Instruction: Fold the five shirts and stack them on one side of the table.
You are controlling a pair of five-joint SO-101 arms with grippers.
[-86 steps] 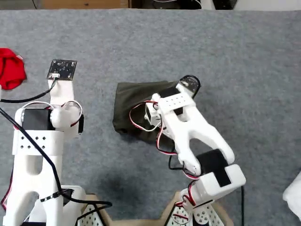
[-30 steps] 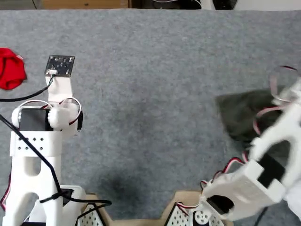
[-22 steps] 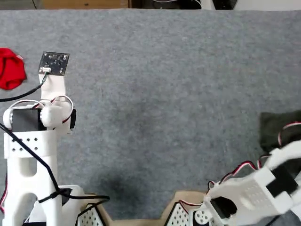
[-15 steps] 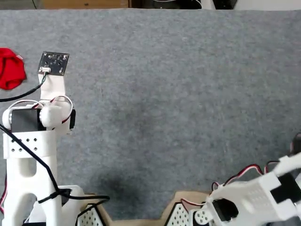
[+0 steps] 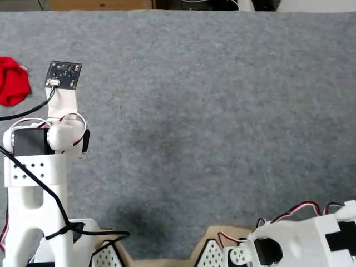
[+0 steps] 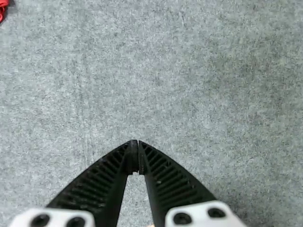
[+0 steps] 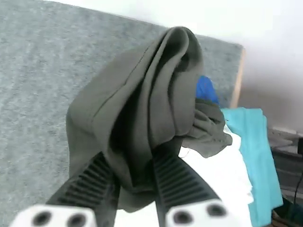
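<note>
Olive shirt (image 7: 142, 104): hanging bunched from the right pincer (image 7: 134, 158), which is gripping its folds.
White shirt (image 7: 222, 175), teal shirt (image 7: 251, 151): lying beyond it, near the desk (image 5: 222, 111) edge.
Left pincer (image 6: 134, 144): hovering clenched, empty, over the desk.
Red shirt (image 5: 12, 80): lying crumpled at the left edge.

text: none readable | labels: none readable | numbers, signs: none readable
</note>
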